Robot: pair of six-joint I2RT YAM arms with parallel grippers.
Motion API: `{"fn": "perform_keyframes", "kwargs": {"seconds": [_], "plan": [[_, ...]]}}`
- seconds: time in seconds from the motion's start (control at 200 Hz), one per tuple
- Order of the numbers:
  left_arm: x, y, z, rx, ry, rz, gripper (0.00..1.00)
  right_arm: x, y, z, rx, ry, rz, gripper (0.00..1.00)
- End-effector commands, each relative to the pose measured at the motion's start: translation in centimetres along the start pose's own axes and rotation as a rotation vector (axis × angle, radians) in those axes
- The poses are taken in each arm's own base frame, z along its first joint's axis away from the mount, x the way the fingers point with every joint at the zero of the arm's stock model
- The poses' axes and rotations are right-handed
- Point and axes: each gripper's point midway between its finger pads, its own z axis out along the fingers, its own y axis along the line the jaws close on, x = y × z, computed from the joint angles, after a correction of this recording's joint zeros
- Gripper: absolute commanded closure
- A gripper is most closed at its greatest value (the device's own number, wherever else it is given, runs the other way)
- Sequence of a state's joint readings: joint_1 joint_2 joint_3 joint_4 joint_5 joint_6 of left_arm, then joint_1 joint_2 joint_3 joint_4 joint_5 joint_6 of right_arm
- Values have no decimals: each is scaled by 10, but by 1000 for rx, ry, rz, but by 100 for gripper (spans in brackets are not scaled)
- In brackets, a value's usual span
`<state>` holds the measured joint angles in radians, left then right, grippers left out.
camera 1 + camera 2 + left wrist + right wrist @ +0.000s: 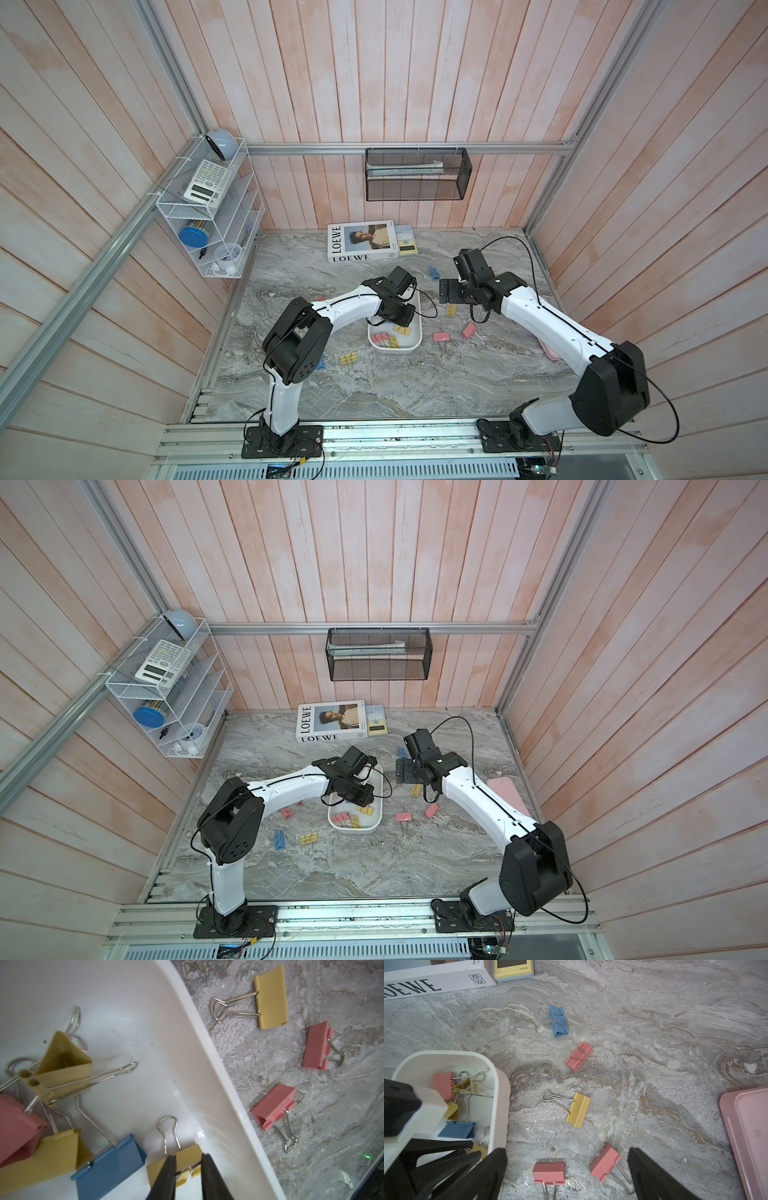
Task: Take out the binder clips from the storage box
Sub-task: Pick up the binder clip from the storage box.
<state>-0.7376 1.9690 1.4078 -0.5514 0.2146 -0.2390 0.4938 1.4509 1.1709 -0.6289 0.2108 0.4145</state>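
Straddles yellow binder clip in storage box with left jaws nearly together, grip unclear; holds right jaws spread above pink binder clips on tabletop.

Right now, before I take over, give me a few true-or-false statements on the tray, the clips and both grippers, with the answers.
1. The white tray has clips in it. True.
2. The right gripper holds a pink clip. False: it is open and empty above the table.
3. The left gripper is down in the tray, its fingers either side of a yellow clip. True.
4. The tray holds no blue one. False: a blue clip lies in it.
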Motion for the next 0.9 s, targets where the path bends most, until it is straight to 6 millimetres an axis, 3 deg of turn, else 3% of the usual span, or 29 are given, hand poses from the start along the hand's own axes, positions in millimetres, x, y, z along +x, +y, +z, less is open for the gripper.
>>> {"fn": "perform_keyframes", "kwargs": {"seconds": [0.0,0.145,0.31,0.485,0.685,0.895], "plan": [[0,-1,-2,21,-10,-8,76,1,-2,-4,-1,4,-7,2],[-1,-1,-13,10,-39,-18,80,0,-1,-4,-5,2,-3,2],[-3,3,-26,-23,-69,-21,100,0,4,-3,-30,5,-1,2],[-9,10,-50,-72,-132,-43,100,-5,14,-4,-81,-1,3,2],[-19,29,-96,-119,-273,-132,100,-17,34,-5,-137,-16,0,2],[-13,74,-147,-172,-456,-308,100,-25,57,-4,-175,-16,-34,2]]}}
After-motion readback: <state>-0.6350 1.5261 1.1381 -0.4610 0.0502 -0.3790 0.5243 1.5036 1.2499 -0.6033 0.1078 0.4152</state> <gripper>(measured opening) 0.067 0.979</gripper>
